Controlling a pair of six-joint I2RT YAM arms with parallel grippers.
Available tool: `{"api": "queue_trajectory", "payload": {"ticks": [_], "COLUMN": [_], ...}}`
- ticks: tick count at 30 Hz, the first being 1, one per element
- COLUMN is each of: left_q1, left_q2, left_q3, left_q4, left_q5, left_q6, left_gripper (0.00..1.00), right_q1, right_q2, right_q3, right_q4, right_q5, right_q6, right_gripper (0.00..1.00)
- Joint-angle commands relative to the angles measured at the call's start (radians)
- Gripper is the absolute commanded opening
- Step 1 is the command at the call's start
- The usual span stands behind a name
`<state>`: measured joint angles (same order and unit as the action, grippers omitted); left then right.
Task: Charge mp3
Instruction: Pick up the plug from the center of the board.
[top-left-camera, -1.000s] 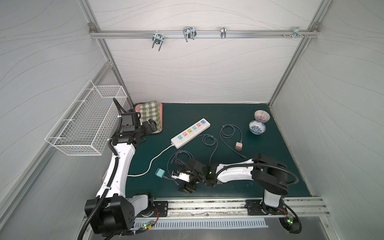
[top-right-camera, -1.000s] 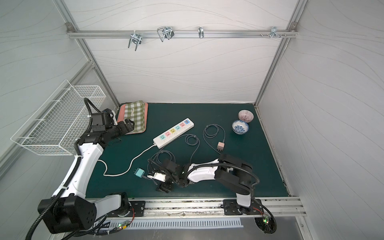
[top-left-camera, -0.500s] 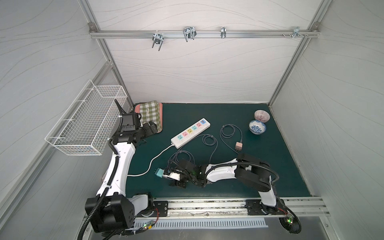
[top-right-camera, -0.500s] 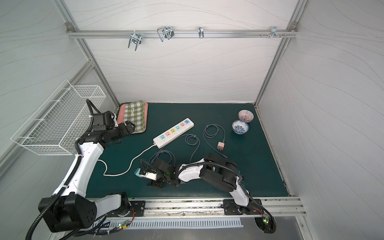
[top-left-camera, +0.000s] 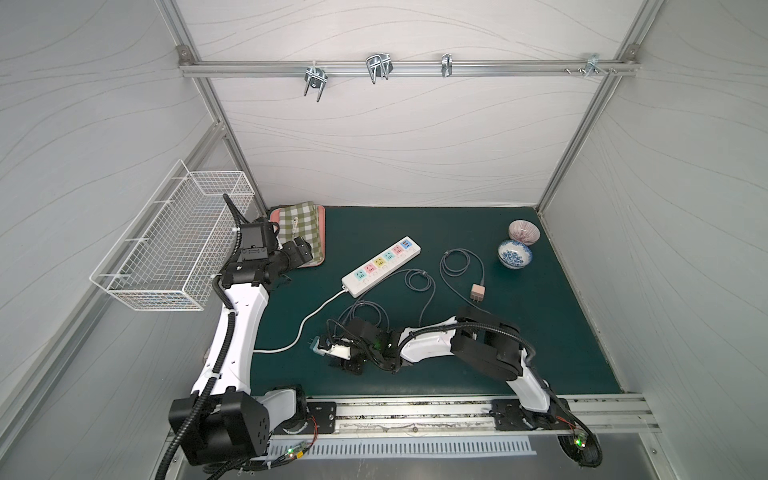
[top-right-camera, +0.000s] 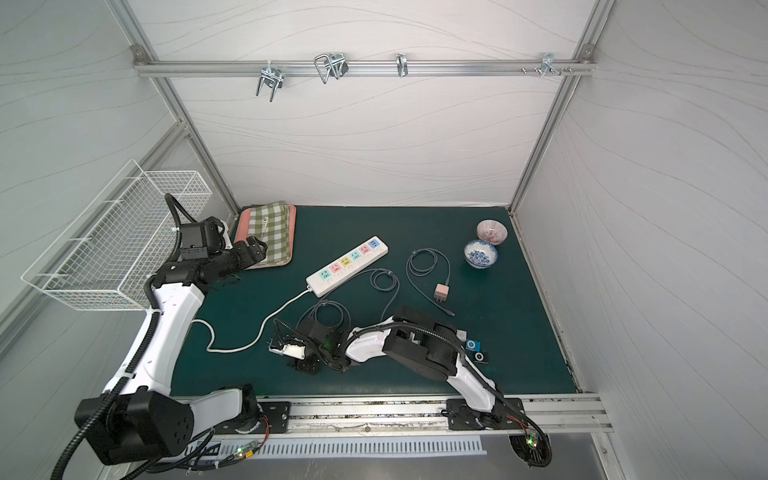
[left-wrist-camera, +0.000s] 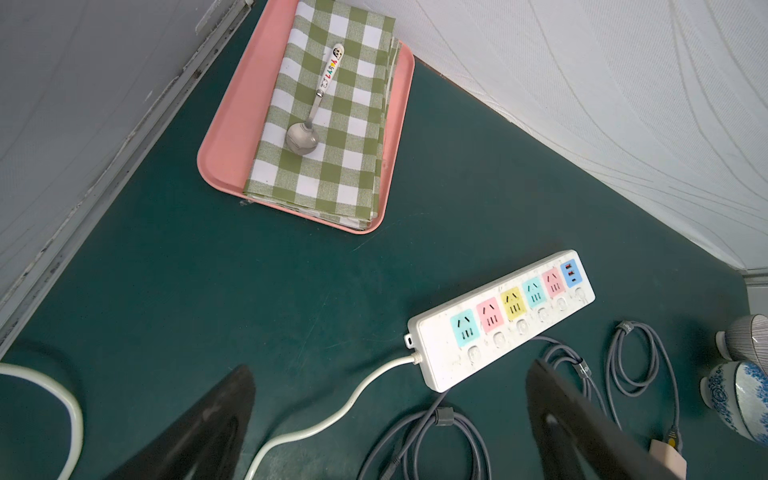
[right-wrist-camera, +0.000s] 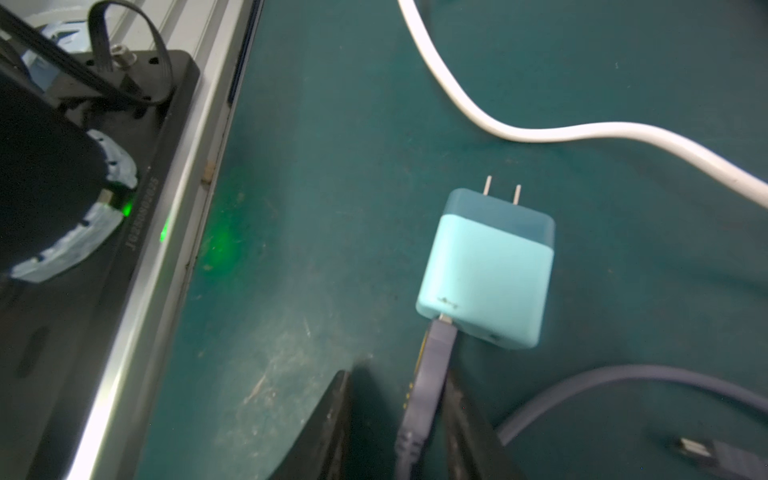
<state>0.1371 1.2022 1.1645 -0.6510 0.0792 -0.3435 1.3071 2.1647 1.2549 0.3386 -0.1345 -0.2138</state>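
1. My right gripper (right-wrist-camera: 399, 374): low over the green mat (top-left-camera: 540, 332), near the front rail. Jaws narrow but apart, astride a grey USB plug (right-wrist-camera: 436, 353). 1 finger lies against it; a dark gap shows at the other.
2. Teal charger (right-wrist-camera: 486, 270): flat on the mat, 2 prongs pointing away from my right gripper, that plug seated in its port.
3. mp3 players (top-right-camera: 473, 344): 3 small units, silver, blue and black, clustered at the mat's near right beside my right arm, well apart from the teal charger.
4. White cord (right-wrist-camera: 582, 131): passes the teal charger and runs to the power strip (top-left-camera: 380, 266) mid-mat.
5. Pink charger (top-left-camera: 478, 291): right of the strip, on a coiled grey cable.
6. 2 bowls (top-left-camera: 514, 254): far right, side by side.
7. My left gripper (left-wrist-camera: 390, 368): raised at far left, jaws wide apart, empty.
8. Pink tray (left-wrist-camera: 232, 124): far-left corner, with a checked cloth (left-wrist-camera: 332, 124) and a spoon (left-wrist-camera: 302, 139) on it.
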Motion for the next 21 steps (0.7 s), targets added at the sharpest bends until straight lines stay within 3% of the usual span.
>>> {"api": "queue_trajectory", "payload": {"ticks": [1,21], "left_q1": [0.006,0.006], "left_q2": [0.014,0.070], "left_q3": [0.042,0.111], "left_q4": [0.014,0.061], "left_q5": [-0.012,0.012], "left_q6": [0.001,0.077], "left_gripper": [0.96,0.92], "right_q1": [-0.016,-0.067], "right_q2": [0.030,-0.109], "right_q3": [0.008,-0.068], "right_q4": [-0.015,-0.031], "right_q5": [0.017,-0.034], "right_q6": [-0.024,-0.116], "right_gripper": [0.31,0.05]}}
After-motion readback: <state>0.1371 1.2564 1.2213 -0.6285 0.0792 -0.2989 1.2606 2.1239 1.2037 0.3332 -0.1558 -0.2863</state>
